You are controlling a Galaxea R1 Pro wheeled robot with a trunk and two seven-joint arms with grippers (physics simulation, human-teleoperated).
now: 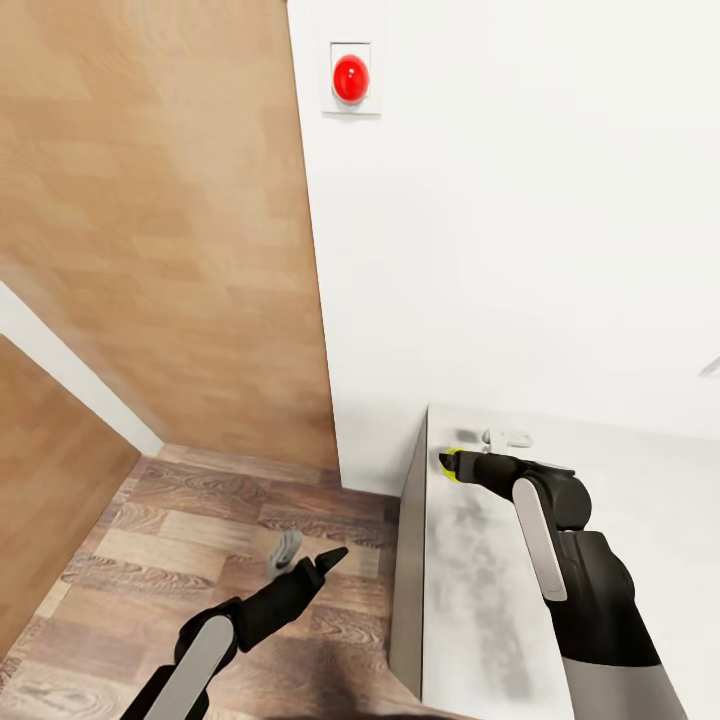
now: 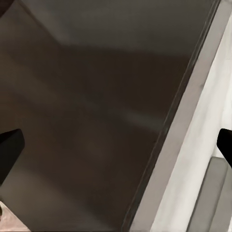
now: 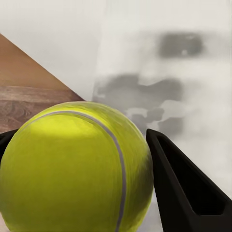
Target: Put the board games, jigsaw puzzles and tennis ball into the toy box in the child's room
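The tennis ball is yellow-green with a pale seam. My right gripper is shut on it, just above the far-left corner of the table, whose top is pale grey. One black finger presses against the ball's side. My left gripper hangs open over the wooden floor, left of the table's end. Its fingertips stand far apart with nothing between them. The toy box, board games and jigsaw puzzles are out of view.
A white wall with a red round button rises behind the table. A wood-panelled wall stands to the left. A small white object lies on the tabletop near the wall. The wood floor lies left of the table.
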